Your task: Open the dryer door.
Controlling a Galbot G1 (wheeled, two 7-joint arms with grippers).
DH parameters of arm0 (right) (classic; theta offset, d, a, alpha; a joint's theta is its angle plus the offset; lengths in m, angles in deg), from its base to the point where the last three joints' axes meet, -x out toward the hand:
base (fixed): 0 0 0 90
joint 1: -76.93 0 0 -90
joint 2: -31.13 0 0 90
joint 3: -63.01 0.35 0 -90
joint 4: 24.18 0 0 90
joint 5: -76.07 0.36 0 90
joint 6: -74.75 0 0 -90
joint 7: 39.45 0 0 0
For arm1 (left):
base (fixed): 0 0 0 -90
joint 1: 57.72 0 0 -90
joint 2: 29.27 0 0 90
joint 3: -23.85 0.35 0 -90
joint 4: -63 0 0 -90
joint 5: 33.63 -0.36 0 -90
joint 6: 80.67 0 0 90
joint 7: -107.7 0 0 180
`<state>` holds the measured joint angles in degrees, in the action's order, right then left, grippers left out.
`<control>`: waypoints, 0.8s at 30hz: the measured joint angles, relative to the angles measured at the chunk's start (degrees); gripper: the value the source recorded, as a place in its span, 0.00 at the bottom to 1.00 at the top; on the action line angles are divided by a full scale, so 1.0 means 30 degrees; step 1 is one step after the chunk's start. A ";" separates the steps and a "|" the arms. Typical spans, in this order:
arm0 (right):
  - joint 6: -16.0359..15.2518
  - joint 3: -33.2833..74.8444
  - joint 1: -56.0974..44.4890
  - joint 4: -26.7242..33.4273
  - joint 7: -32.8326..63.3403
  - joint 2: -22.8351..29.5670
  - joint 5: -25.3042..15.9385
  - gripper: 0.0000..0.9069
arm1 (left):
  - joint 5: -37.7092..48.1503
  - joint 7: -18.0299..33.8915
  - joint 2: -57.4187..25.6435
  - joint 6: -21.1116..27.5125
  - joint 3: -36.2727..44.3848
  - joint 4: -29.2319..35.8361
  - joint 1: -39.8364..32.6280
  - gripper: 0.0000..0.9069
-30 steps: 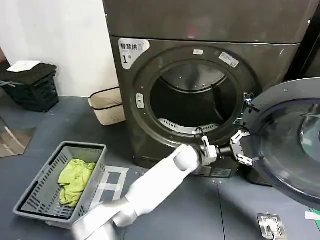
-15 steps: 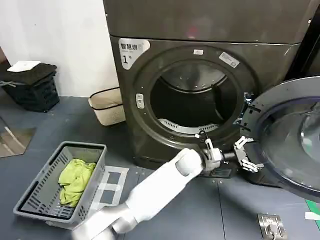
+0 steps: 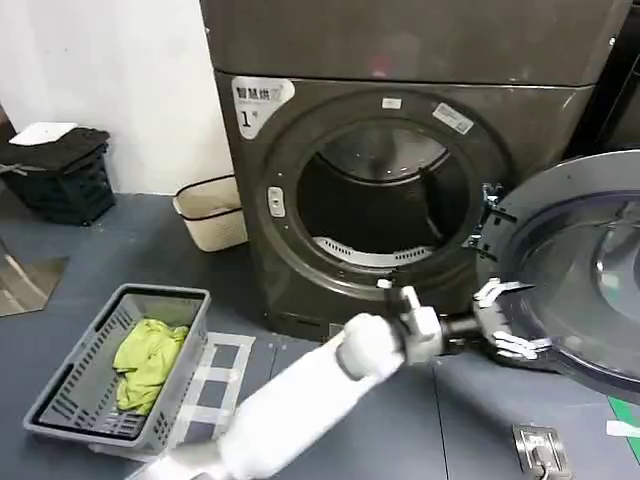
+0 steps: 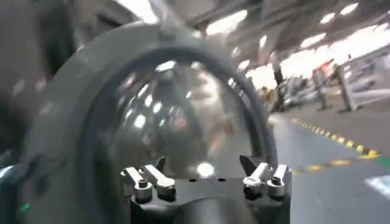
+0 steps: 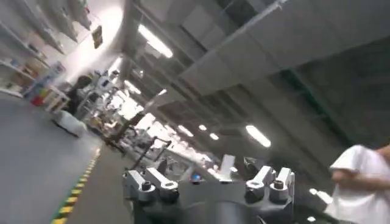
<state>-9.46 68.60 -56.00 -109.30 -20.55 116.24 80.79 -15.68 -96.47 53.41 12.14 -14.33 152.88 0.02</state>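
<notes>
The left gripper [image 3: 507, 322], fingers spread apart, sits at lower right of the head view against the inner lower-left edge of the dryer door [image 3: 580, 270], and has slid further right and down than a moment ago. The door stands swung wide open at the right edge, a little farther out than before, its inner face [image 4: 183, 115] close ahead in the left wrist view. The right gripper [image 5: 210, 185] has its fingers apart, pointing up at a ceiling.

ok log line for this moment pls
dryer door: swung wide open | left tool: open, at door's inner rim | drum: exposed | right tool: open, aimed at ceiling
</notes>
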 joint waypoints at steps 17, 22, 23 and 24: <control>-0.0018 -0.0654 0.0477 0.0278 -0.0863 -0.0895 0.0120 1.00 | 0.2304 0.3064 -0.7253 0.3007 -0.2269 0.7273 0.3341 1.00; -0.0013 -0.0935 0.0629 0.0647 -0.0902 -0.1307 0.0093 1.00 | 0.3049 0.3478 -0.9188 0.3742 -0.3943 0.8754 0.4931 1.00; -0.0016 -0.0960 0.0655 0.0715 -0.0915 -0.1388 0.0092 1.00 | 0.3274 0.3651 -0.9650 0.3952 -0.4428 0.9026 0.5313 1.00; -0.0007 -0.0970 0.0677 0.0772 -0.0943 -0.1463 0.0092 1.00 | 0.3452 0.3769 -1.0052 0.4151 -0.4875 0.9282 0.5668 1.00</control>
<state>-9.48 65.69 -53.97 -106.99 -23.38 111.85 81.07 -5.32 -85.16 23.26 24.60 -28.95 180.73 17.02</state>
